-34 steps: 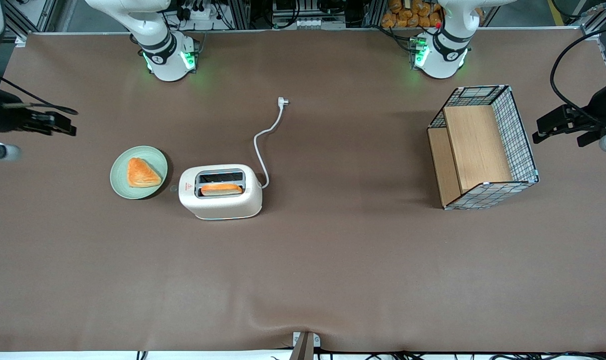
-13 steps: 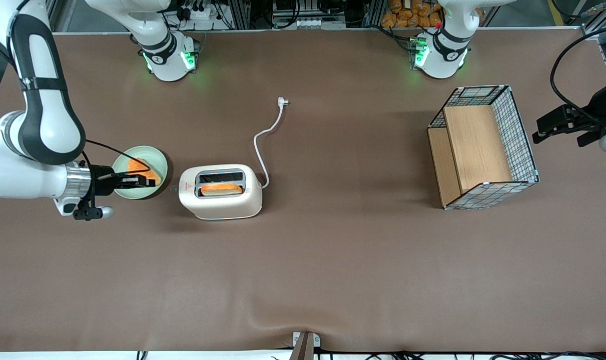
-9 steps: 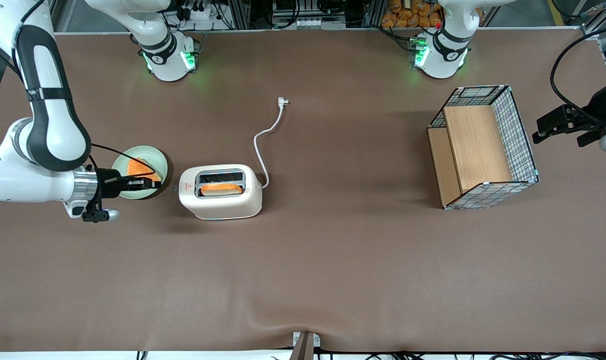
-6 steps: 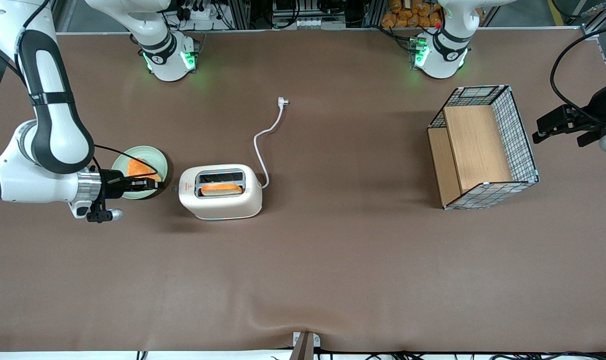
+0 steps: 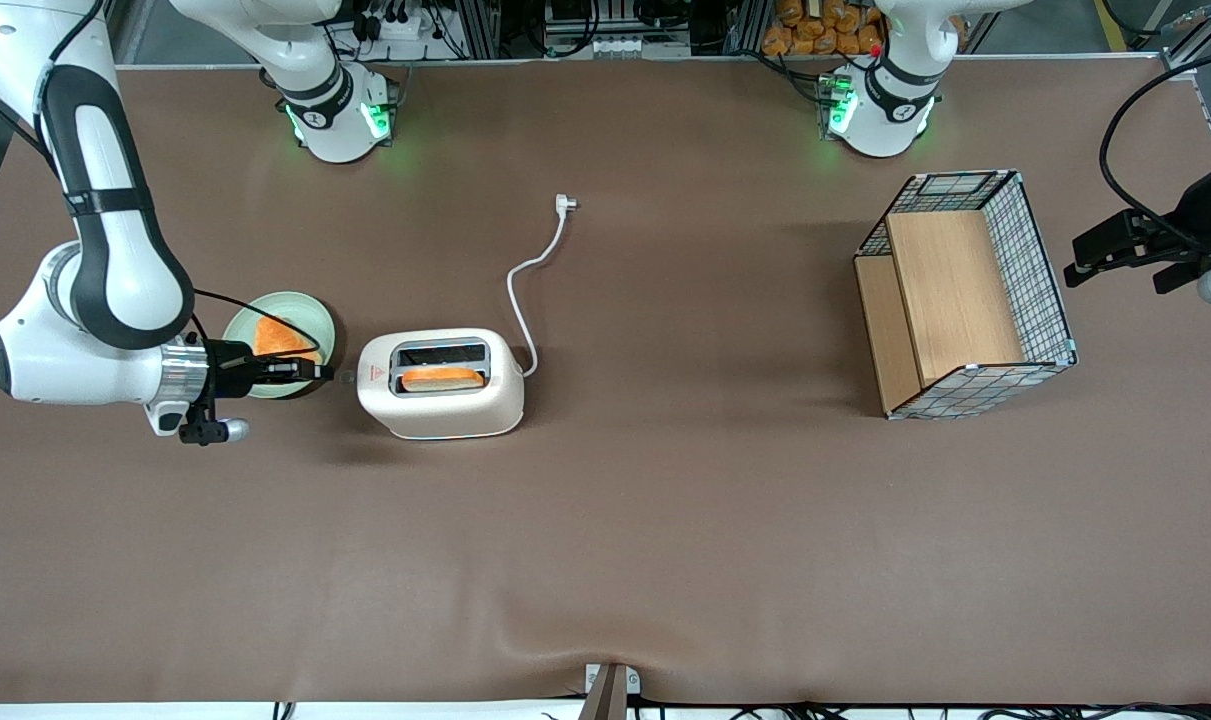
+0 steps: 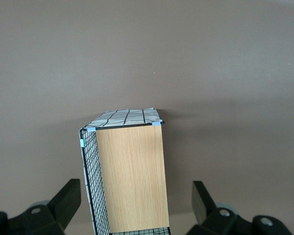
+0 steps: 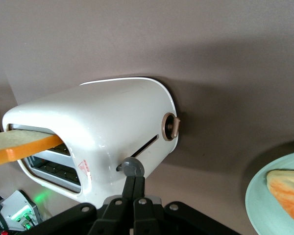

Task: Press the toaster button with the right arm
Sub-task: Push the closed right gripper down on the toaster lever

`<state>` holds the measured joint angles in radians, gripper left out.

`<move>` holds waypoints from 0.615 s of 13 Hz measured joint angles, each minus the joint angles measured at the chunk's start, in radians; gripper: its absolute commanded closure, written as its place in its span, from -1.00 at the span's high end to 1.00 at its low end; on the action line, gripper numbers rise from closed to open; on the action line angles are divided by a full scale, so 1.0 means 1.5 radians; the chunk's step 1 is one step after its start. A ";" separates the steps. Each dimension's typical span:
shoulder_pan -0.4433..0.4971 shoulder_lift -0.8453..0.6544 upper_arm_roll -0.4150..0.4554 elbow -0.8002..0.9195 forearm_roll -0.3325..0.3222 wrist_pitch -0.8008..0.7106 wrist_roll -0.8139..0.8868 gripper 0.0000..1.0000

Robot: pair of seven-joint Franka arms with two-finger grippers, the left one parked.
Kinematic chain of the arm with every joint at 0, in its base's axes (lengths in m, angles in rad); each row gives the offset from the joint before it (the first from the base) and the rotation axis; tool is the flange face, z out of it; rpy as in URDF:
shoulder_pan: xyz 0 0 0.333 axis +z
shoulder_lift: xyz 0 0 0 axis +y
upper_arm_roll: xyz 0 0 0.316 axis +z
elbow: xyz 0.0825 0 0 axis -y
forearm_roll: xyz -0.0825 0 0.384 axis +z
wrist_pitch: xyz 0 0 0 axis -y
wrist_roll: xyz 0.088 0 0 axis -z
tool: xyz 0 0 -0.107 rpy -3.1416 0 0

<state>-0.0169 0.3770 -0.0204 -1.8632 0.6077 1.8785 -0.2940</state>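
Gripper [image 7: 134,193] fingers are pressed together into one slim tip, which sits right at the grey knob [image 7: 132,166] on the narrow end of the toaster [image 5: 441,384], touching it or nearly so. To press well, the right arm [image 5: 95,290] should, I judge, keep the tip centred on the knob and drive it along the slot with steady force, since a slip sideways could shove the light toaster across the tabletop [image 5: 665,520]. The plate [image 5: 317,330] with its pastry lies just beside the gripper, so the wrist should stay clear of it.
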 measured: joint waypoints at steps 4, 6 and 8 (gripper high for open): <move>0.004 0.000 0.002 -0.008 0.020 0.010 -0.002 -1.00; 0.008 0.000 0.003 -0.009 0.025 0.016 -0.003 -1.00; 0.010 0.000 0.003 -0.009 0.025 0.021 -0.003 -1.00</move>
<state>-0.0022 0.3771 -0.0155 -1.8773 0.6458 1.9095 -0.2988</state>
